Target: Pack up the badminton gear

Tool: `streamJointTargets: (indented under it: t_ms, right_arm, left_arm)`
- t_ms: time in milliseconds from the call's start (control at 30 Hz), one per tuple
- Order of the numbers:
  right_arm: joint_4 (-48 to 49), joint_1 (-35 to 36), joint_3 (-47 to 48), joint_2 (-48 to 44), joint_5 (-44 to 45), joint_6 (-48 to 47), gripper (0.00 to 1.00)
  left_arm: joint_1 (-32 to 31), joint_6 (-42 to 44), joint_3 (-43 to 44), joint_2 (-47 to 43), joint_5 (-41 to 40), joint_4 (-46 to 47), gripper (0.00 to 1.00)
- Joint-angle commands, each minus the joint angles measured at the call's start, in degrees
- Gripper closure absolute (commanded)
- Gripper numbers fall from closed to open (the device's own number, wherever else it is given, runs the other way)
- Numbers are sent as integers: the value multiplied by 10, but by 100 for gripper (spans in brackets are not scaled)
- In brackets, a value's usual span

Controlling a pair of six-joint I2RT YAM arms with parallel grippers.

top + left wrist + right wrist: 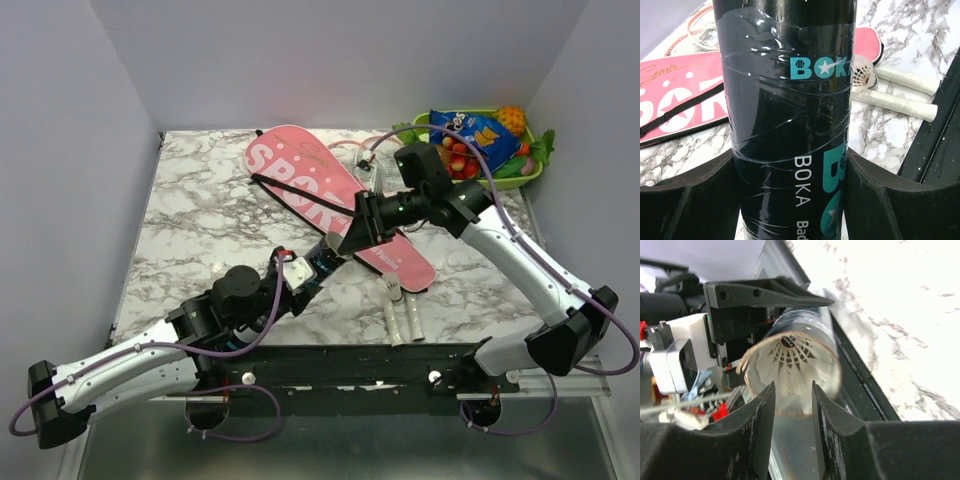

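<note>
The left gripper [790, 162] clamps the dark tube [785, 100] near the table's front edge; the right gripper [792, 387], fingers nearly together (pinching or not, I cannot tell), sits at its open mouth, a shuttlecock [790, 362] inside. Beyond lies the pink racket bag [300, 175]

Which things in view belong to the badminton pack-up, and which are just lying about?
Job: pink racket bag, two rackets, dark tube, shuttlecock inside it, loose shuttlecock.
Lying about: green tray, blue snack bag, fruit.
</note>
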Motion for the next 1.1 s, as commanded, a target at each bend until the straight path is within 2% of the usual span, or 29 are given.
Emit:
streamJointTargets:
  t_ms: [0, 167, 367, 500, 633, 900, 1067]
  right_arm:
    - [-120, -54, 65, -37, 94, -40, 53]
    - [-200, -77, 115, -50, 207, -57, 47]
    - [-254, -76, 44, -54, 310, -60, 46]
    - [-274, -77, 7, -11, 334, -70, 46]
    - [-246, -76, -19, 16, 343, -58, 45]
    - [-253, -70, -33, 81, 462, -31, 42]
    - [-234, -65, -63, 95, 480, -16, 41]
  left_arm:
    - [2, -20, -17, -25, -27, 29, 100]
    - [2, -15, -35, -42, -41, 21, 100]
    - [2, -10, -38, -56, -63, 6, 100]
    - [2, -21, -37, -63, -73, -3, 100]
    - [2, -35, -36, -72, -74, -14, 100]
    - [2, -46, -36, -100, -85, -40, 100]
    - [2, -46, -39, -112, -94, -49, 100]
